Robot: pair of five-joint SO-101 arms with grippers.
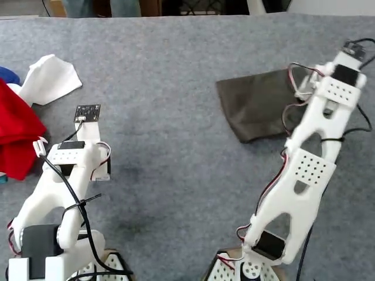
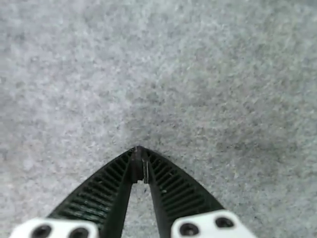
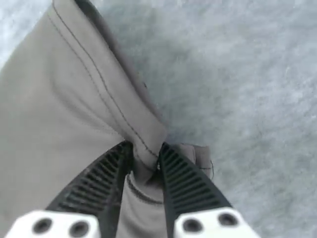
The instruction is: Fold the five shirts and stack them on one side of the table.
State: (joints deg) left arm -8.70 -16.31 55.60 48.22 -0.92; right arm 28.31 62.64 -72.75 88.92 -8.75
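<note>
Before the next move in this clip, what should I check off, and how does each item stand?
1. Right tool grips olive shirt: ok, shut on a bunched edge.
2. Left tool free: ok, shut on nothing, over bare table.
3. Olive shirt lying flat: cannot tell, the arm covers part.
4. Red shirt and white shirt folded: not ok, both crumpled by the left arm.
5. Shirts stacked on one side: not ok.
</note>
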